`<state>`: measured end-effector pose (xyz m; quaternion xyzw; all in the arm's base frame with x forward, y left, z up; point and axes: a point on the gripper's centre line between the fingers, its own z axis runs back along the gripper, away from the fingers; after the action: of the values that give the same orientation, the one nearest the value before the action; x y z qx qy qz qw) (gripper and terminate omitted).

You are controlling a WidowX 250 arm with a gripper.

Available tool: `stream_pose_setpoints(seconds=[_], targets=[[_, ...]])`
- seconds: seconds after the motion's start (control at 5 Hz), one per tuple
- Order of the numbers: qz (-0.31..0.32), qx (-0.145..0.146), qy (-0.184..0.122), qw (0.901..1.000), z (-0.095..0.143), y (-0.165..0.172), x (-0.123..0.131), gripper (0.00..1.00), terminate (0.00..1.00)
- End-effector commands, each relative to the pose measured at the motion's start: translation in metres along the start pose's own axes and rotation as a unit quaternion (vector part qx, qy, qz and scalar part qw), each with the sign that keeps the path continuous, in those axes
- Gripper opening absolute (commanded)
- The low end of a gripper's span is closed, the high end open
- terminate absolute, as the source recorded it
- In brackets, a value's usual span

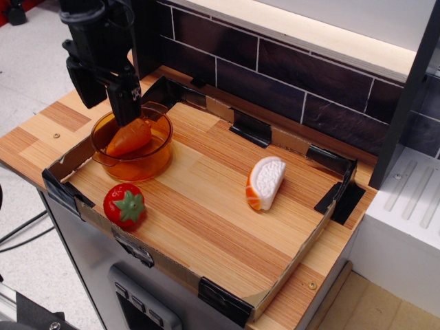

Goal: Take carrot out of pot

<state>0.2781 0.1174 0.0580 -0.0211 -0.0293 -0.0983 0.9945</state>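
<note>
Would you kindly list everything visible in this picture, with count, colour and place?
carrot: one, orange, lying inside the pot
pot: one, translucent amber, back-left of the tray
strawberry: one, red with green leaves, front-left of the tray
half-round toy piece: one, white and orange, right of centre
tray: one, wooden floor with cardboard walls and black tape
tiled wall: one, dark, behind the tray
gripper: one, black, open, above the pot's back rim, one finger near the carrot's top
</note>
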Motion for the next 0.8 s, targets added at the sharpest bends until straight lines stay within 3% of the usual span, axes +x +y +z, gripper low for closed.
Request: stream_pose_setpoints(seconds=[0.0, 0.6], targets=[[0.001, 0.006, -0.011, 0.9999, -0.004, -0.009, 0.015, 1.00, 0.00], [0.019, 0.041, -0.016, 0.9989, -0.035, -0.014, 0.022, 1.00, 0.00]])
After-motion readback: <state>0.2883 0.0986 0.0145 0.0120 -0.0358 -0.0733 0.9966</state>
